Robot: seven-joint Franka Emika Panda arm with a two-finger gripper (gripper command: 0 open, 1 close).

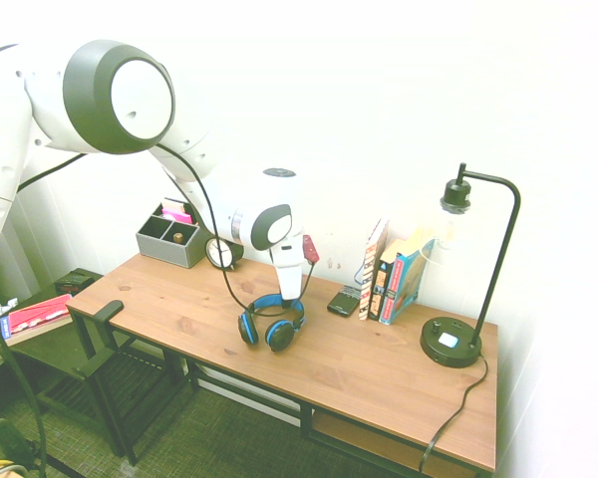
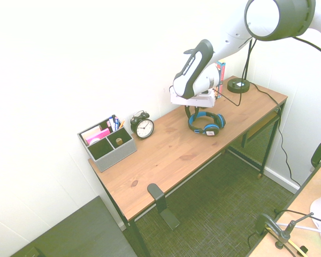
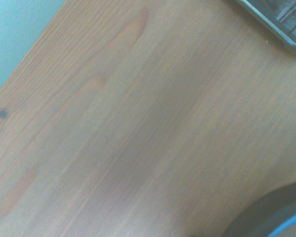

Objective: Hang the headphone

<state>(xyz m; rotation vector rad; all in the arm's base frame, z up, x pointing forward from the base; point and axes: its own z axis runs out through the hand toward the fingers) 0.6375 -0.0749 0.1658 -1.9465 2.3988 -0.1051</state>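
Gripper (image 1: 290, 296) pointing straight down over headphone (image 1: 271, 324) at mid-desk (image 1: 379, 378), fingers straddling the blue headband; grip impossible to confirm. Grey organizer (image 2: 108, 150) sitting at the far desk end beside alarm clock (image 2: 143, 126), holding pink notes and pens.

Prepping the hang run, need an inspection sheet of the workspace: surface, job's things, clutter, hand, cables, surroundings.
Surface: wooden desk, black frame.
Job's things: headphone lying mid-desk, headband toward the wall.
Clutter: alarm clock, grey organizer, small black phone, books, desk lamp.
Hand: hand pointing down over the headband; grip cannot be told.
Cables: lamp cord trails over the desk's front edge.
Surroundings: white walls, dark carpet, side table with a red book.
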